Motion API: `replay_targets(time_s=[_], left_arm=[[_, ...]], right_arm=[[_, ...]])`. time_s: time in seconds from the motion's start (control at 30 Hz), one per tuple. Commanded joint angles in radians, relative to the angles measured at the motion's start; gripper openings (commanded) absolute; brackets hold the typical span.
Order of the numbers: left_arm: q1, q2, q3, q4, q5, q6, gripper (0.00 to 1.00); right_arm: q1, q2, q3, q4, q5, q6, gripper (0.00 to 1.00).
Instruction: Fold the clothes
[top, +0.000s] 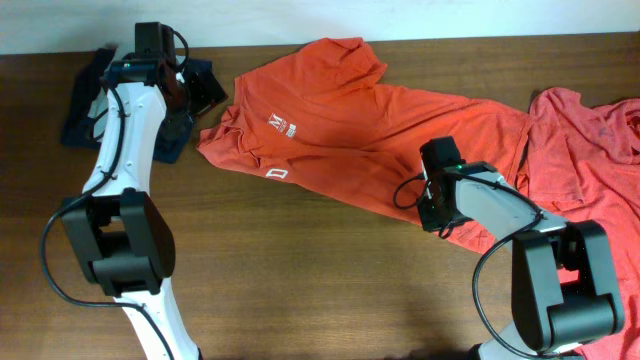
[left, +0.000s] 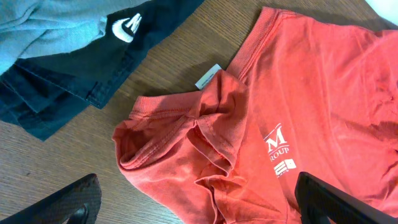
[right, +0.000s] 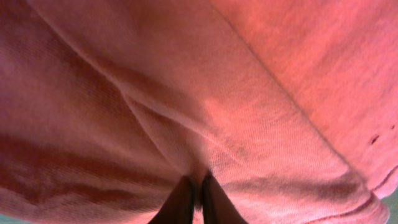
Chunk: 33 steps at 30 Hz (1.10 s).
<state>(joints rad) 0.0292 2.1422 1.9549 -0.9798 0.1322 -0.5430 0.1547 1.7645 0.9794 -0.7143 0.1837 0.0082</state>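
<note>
An orange-red T-shirt lies crumpled across the middle of the table, its small white chest logo facing up. My left gripper hovers at the shirt's left end. Its fingers stand wide open on either side of the bunched sleeve, beside the collar with its white tag. My right gripper is down on the shirt's lower right part. In the right wrist view the gripper is shut, with a fold of the orange-red cloth pinched between its tips.
A second, lighter red shirt lies heaped at the right edge. Dark navy clothes and a grey garment sit at the back left, under the left arm. Bare wooden table stretches along the front.
</note>
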Motion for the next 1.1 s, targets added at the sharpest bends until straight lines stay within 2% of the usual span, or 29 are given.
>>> replay_targets(time_s=[0.0,1.07], left_arm=[[-0.003,0.005,-0.006,0.001,0.01,-0.006,0.99],[-0.003,0.005,-0.006,0.001,0.01,-0.006,0.99]], right_arm=[[-0.006,0.016,0.01,-0.024,0.012,0.008,0.14],[-0.006,0.016,0.066,-0.029,0.073,-0.007,0.2]])
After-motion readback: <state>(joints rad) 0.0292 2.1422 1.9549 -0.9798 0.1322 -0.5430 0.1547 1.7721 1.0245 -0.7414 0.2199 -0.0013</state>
